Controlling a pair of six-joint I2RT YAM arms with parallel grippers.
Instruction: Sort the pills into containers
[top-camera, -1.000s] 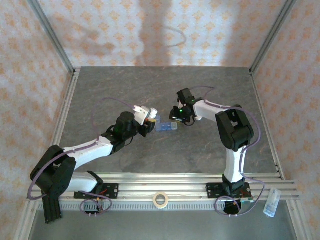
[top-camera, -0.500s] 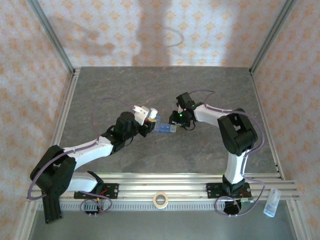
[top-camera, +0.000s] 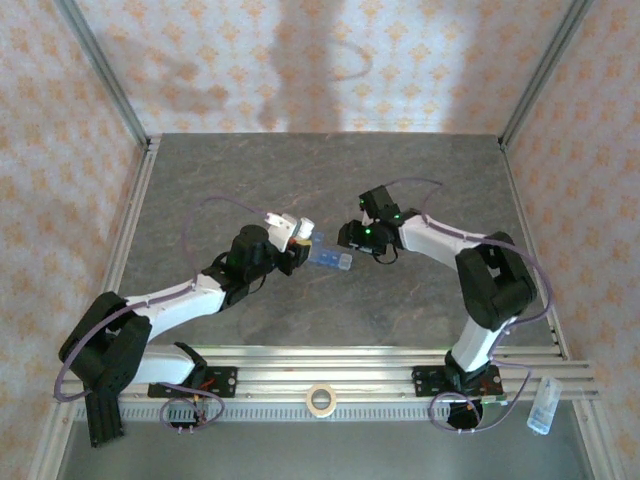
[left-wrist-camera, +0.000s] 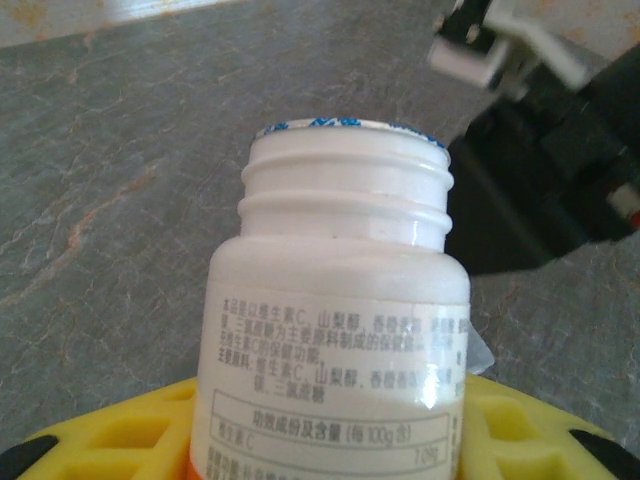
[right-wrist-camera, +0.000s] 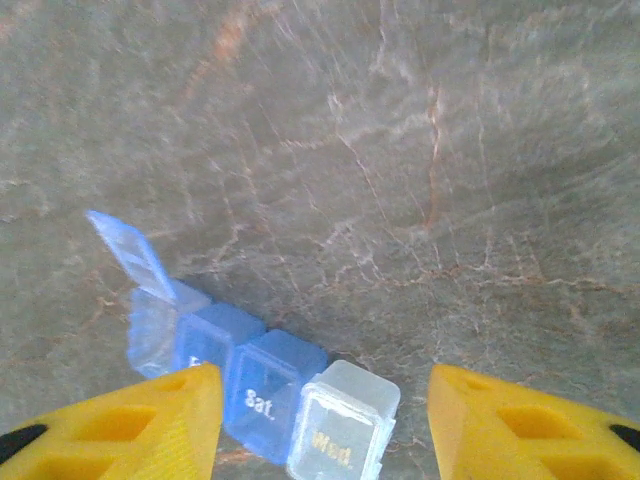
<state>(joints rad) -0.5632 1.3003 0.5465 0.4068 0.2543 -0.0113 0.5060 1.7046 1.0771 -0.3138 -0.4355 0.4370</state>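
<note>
left gripper (left-wrist-camera: 330, 400): holding white bottle (left-wrist-camera: 340, 290) | right gripper (right-wrist-camera: 322, 385): fingers parted, over clear end of containers (right-wrist-camera: 250, 380) | containers: on desk (right-wrist-camera: 420, 150), 4 o'clock of bottle, one lid up

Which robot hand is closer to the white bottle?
Left. The left gripper grips the white bottle in its jaws. The right gripper is farther off, its jaws open over the clear end of the blue pill box.
</note>
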